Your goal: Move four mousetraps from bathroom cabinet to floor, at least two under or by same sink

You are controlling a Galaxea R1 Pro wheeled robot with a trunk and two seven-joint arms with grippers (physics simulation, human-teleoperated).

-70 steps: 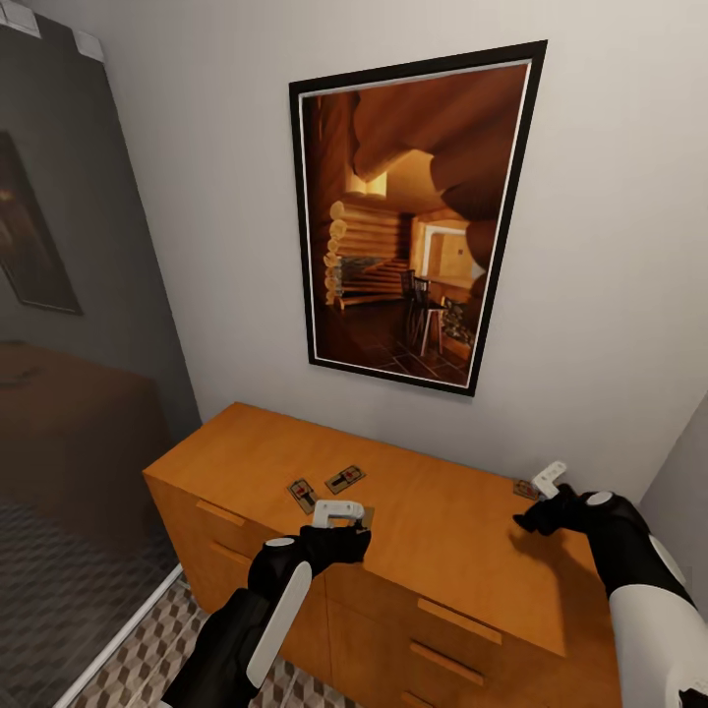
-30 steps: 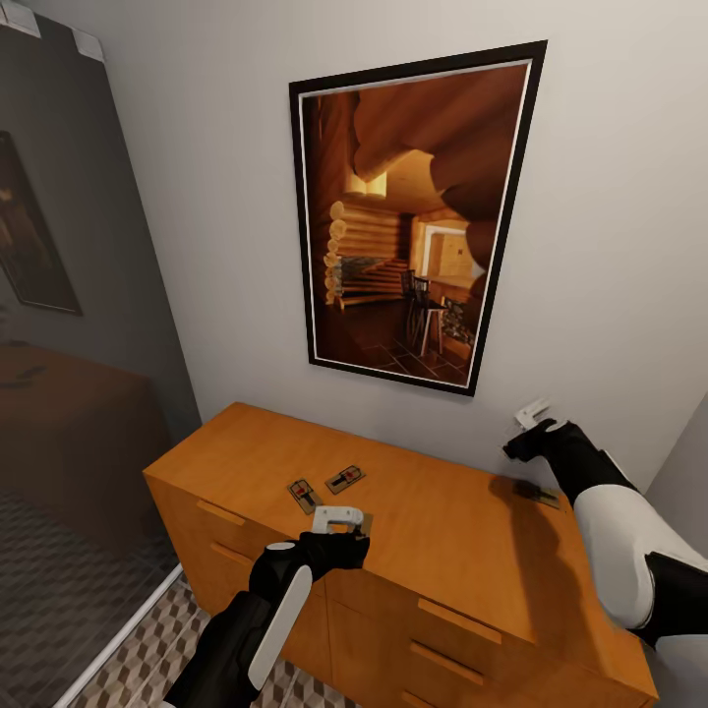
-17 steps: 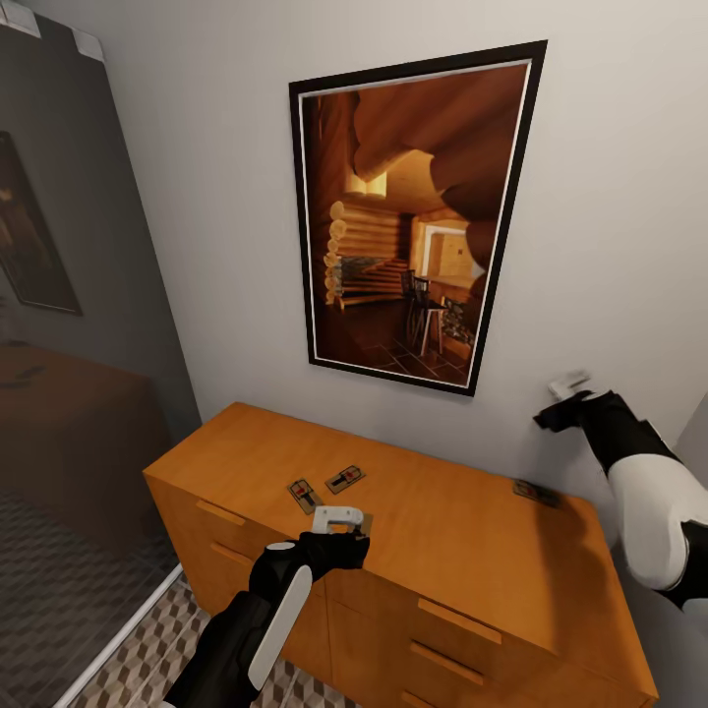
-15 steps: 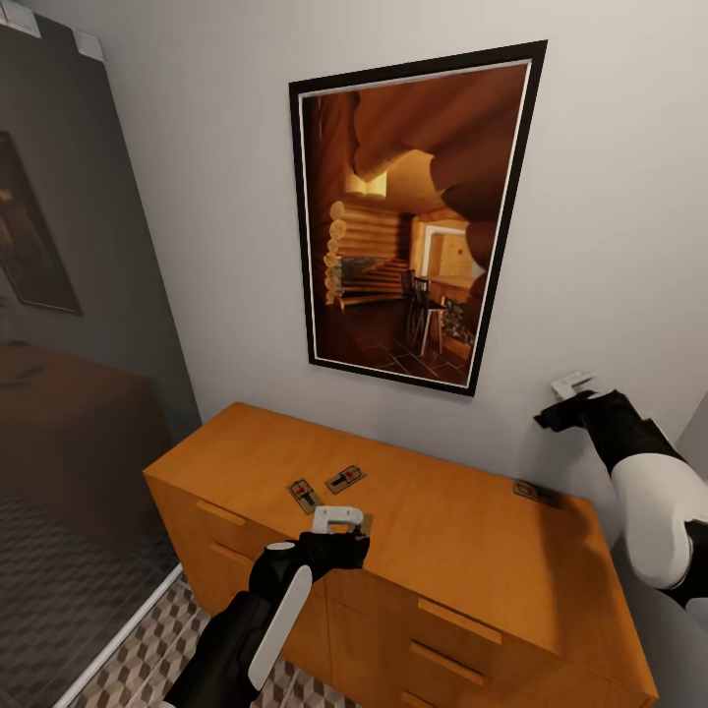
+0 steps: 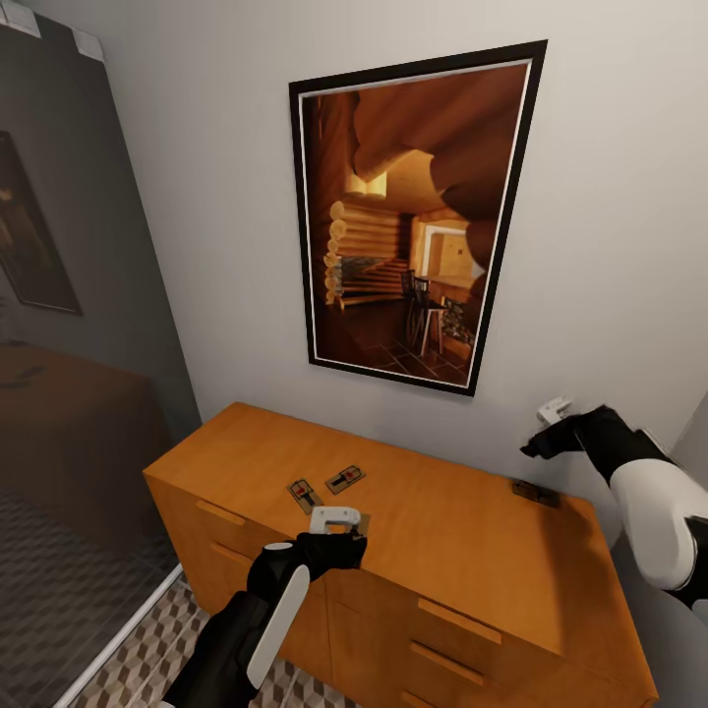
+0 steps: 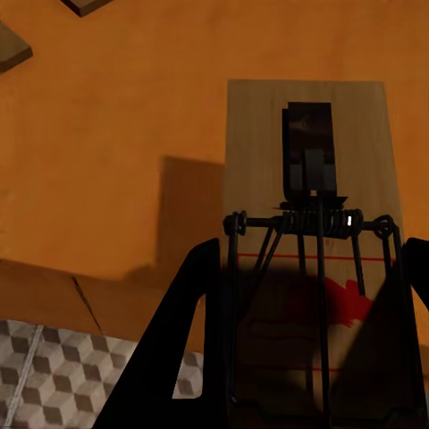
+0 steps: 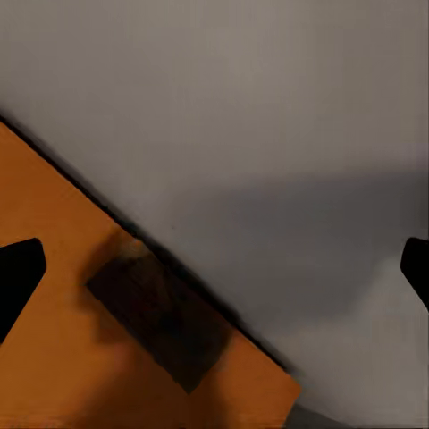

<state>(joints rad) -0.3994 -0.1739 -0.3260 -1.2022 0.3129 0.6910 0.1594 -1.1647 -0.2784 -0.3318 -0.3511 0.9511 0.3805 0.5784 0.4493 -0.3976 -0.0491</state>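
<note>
— What do we see at the fingers of the left gripper [image 5: 337, 518]?

— In the left wrist view the two dark fingers [image 6: 183, 331] stand on both sides of a mousetrap [image 6: 313, 223], close against its long edges. We see its pale board, the dark spring wire and the red mark. It looks like the fingers are clamped on this trap, which lies near the front edge of the cabinet [image 5: 442, 551].

— And the right gripper [image 5: 553, 413]?

— Its fingers are spread wide and hold nothing; in the right wrist view only the two dark tips [image 7: 18, 273] show at the borders. This gripper hangs in the air near the grey wall [image 5: 610, 246], above the back right corner of the cabinet top.

— Where are the other traps?

— One dark mousetrap [image 5: 536, 493] lies flat at that back right corner, just beside the wall, in shadow. Two more traps [image 5: 324, 488] lie near each other on the top, behind the left gripper.

— What is around?

— A framed picture [image 5: 413, 216] of a log interior hangs above the cabinet. The cube-patterned bathroom floor [image 5: 138, 649] shows below the drawer fronts.
</note>
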